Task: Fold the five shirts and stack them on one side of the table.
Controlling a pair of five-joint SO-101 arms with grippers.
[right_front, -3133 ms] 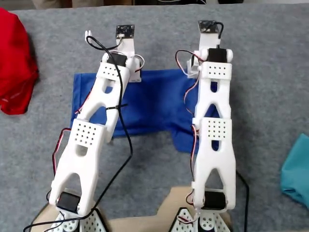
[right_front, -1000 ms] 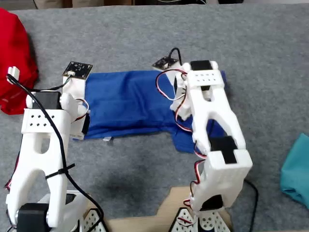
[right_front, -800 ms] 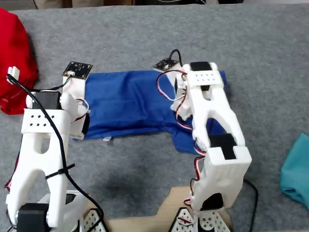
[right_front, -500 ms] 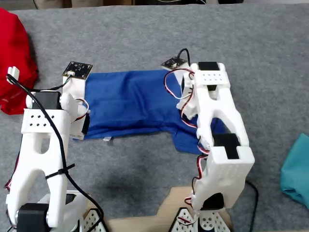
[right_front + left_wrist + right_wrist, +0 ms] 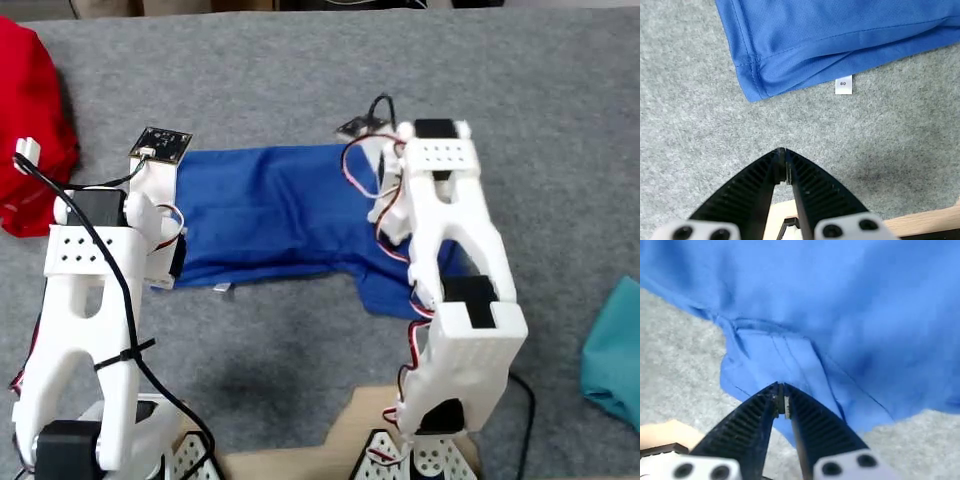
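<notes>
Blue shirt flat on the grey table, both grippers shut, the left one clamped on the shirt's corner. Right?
No: the left gripper is shut but holds nothing. In the left wrist view its tips are over bare table, apart from the blue shirt's corner. The rest holds.

Edges cut the red shirt (image 5: 30, 130) and teal shirt (image 5: 615, 350); the right arm (image 5: 455, 250) partly covers the blue shirt (image 5: 270, 210).
</notes>
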